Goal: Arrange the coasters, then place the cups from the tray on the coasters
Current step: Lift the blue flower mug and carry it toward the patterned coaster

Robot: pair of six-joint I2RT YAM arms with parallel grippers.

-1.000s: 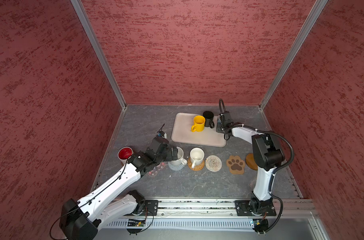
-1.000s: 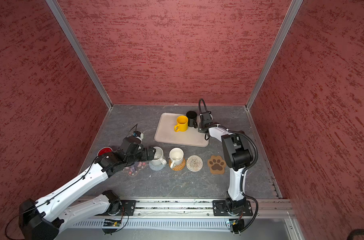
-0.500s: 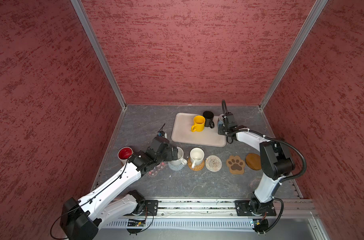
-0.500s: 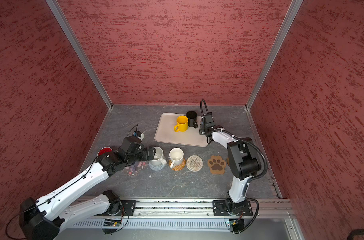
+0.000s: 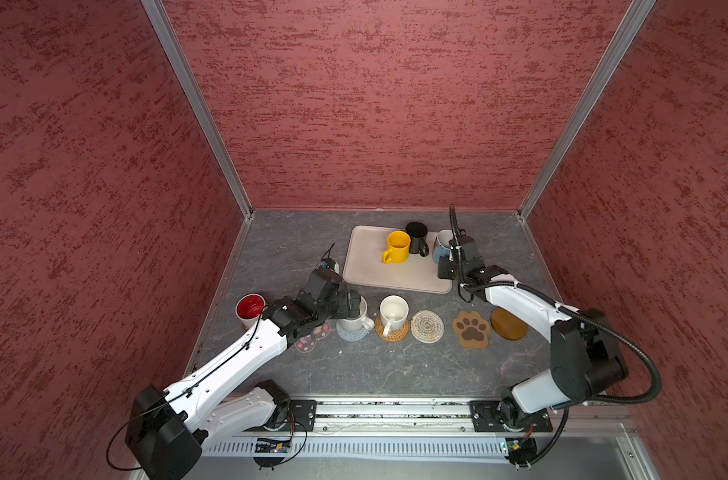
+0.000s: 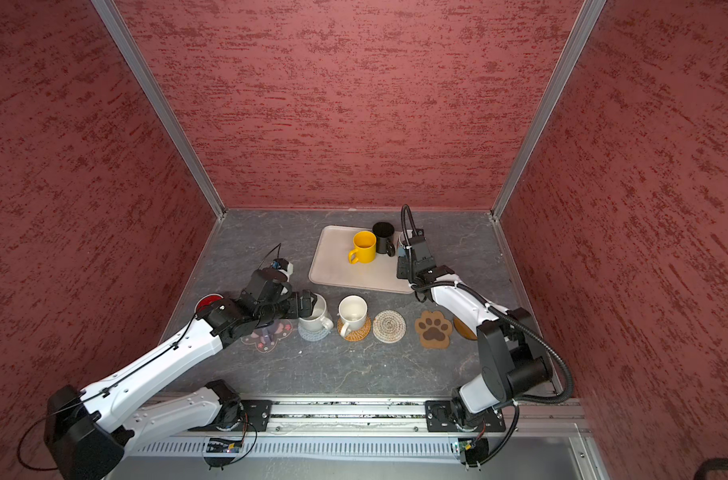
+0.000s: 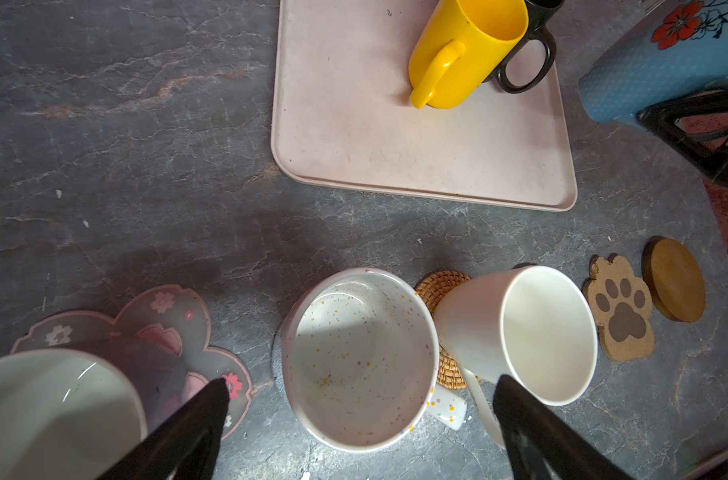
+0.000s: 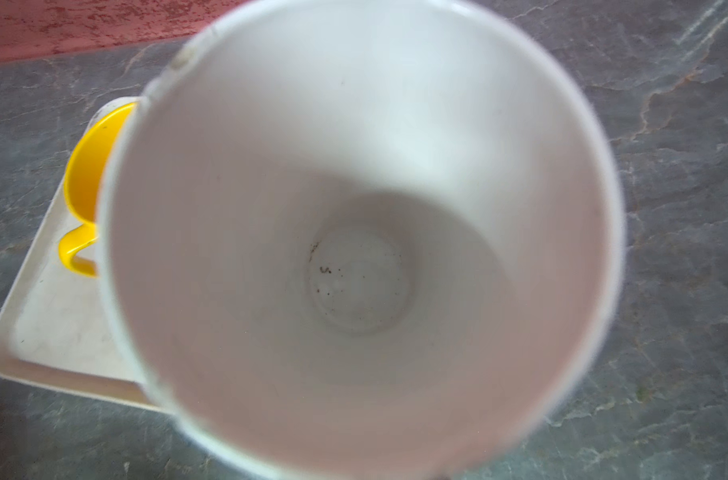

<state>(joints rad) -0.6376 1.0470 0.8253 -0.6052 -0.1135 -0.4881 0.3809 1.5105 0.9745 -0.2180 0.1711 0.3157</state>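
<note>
While my left gripper point(image 7: 362, 382) hangs released, its black fingers point(image 7: 179, 432) stand wide on either side of the speckled white cup point(image 7: 354, 357) and pinch nothing. That cup stands on the grey-blue coaster point(image 5: 350, 334), which shows only as a sliver in my left wrist view.

Just outside one finger lies the pink flower coaster point(image 7: 163, 316), overlapped by a pale cup point(image 7: 55, 411). In both top views my forearm hides that cup. Outside the other finger the plain white cup point(image 7: 532, 332) stands on the orange-tan coaster point(image 7: 441, 282). It blocks the beige woven coaster point(image 5: 427, 326) from my wrist, but a top view shows it bare, next in the row. Beyond it lie the paw coaster point(image 5: 471, 329) and a wooden disc point(image 5: 508, 324). Only the top views catch the red-lined cup point(image 5: 250, 307), behind my left wrist by the wall.

Farther off, the tray point(image 5: 366, 266) carries the yellow cup point(image 5: 397, 246) and the black cup point(image 5: 416, 237), side by side. At the tray's edge my right gripper point(image 5: 444, 262) is clenched on the light blue cup point(image 7: 653, 79). My right wrist view shows only the cup's white inside and none of my fingers. The left wrist view shows its blue wall tilted, a red flower on it, and a black finger against it.
</note>
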